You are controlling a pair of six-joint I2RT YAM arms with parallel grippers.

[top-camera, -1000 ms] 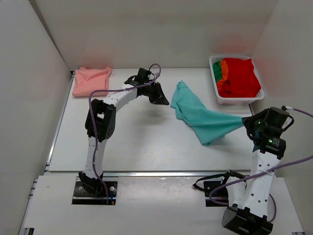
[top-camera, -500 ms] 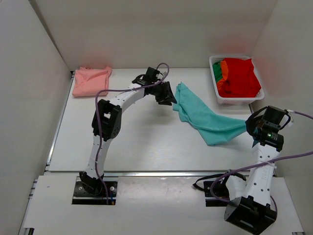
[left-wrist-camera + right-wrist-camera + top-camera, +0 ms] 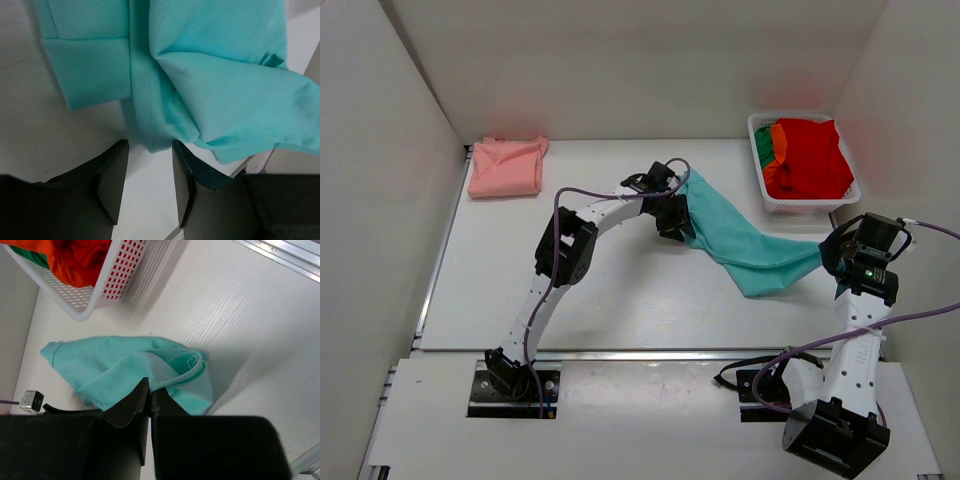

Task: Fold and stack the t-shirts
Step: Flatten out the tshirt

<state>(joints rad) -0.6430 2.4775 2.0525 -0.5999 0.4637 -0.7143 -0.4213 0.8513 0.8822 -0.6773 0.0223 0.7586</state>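
Right tool [image 3: 149,390] pinches teal t-shirt [image 3: 750,245]; left tool [image 3: 148,160] sits spread at its hem — clear only by wrist.

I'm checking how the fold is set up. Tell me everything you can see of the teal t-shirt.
The teal t-shirt is thin, soft cloth with a fine mesh texture and stitched hems, crumpled, not folded. It stretches across the table from mid-back toward the right edge, near the white basket but outside it. The right gripper is shut on a bunched fold at its right end. At its left end a hemmed edge reaches into the gap of the open left gripper, not pinched.
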